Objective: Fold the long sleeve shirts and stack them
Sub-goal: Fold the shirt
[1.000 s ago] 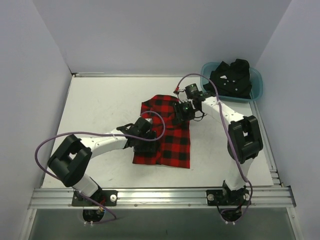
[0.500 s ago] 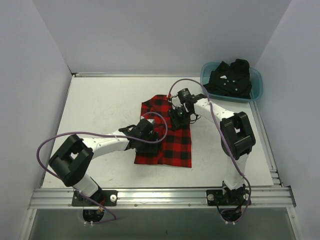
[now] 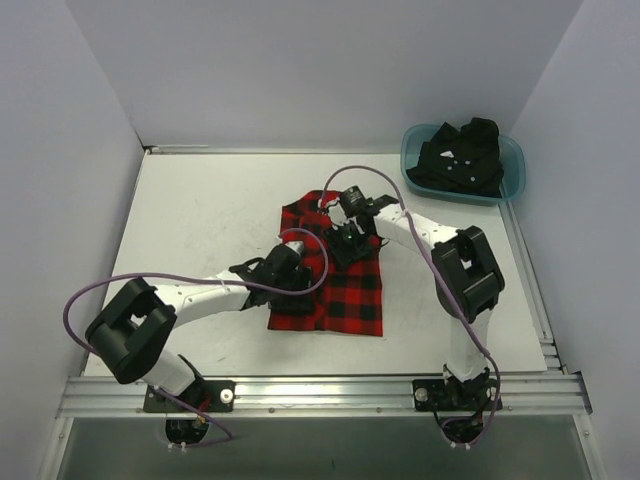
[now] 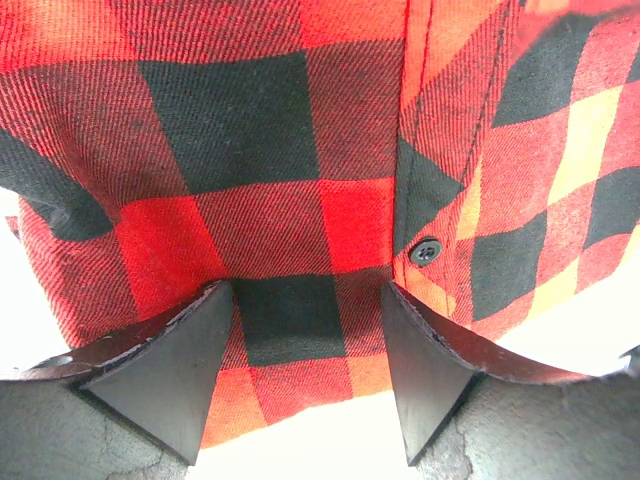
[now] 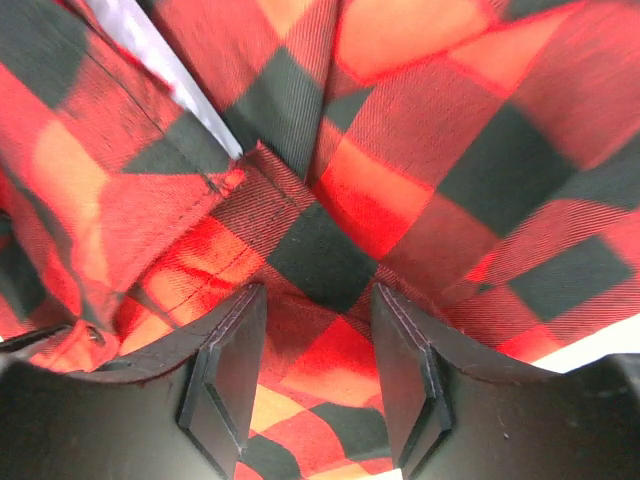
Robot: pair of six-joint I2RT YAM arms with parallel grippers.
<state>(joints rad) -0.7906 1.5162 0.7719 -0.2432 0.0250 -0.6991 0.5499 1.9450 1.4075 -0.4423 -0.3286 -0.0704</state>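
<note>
Presently in hand: folding the red-and-black flannel shirt (image 3: 345,295), lying partly folded as a rough rectangle in the middle of the surface (image 3: 200,210).
Left gripper (image 3: 290,275): fingers (image 4: 160,390) spread wide, low over the flannel's near left edge, gripping nothing.
Right gripper (image 3: 345,240): fingers (image 5: 225,390) parted more narrowly, straddling a rumpled ridge toward the far end of the flannel; not closed on it.
Next move, by judgement: closing on both spots and carrying the cloth over level, so the fold lands square.
Cloth: soft brushed twill, thick and limp; small dark button (image 4: 425,250) beside a stitched seam.
Far right: plain black shirt (image 3: 462,158) heaped unfolded in the teal plastic tub (image 3: 516,178), well apart from the flannel, not yet folded.
</note>
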